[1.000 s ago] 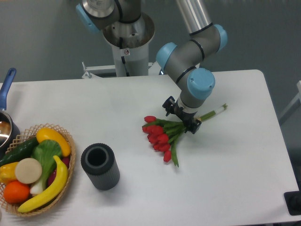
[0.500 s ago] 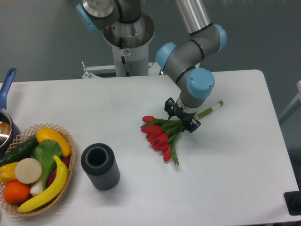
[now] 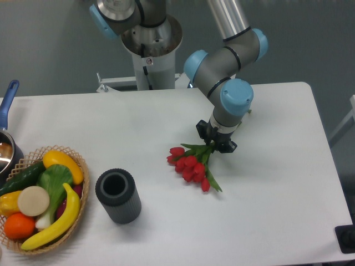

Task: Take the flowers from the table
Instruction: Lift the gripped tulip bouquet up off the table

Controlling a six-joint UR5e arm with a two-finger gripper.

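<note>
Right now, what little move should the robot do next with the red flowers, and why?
Probably a slow lift straight up. The gripper looks closed around the green stems of the flowers, but the red blooms hang down close to the table. I can't tell if they are clear of it, so rising gently should free them without the bunch slipping.

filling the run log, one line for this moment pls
tool: shut on tulip bunch | stems: hidden under wrist | blooms: hanging low over white table

A wicker basket (image 3: 77, 166) of fruit and vegetables is sitting near left, a dark ribbed cylinder (image 3: 117, 195) standing just right of it; a blue-handled pot (image 3: 6, 111) is poking in at far left.
</note>
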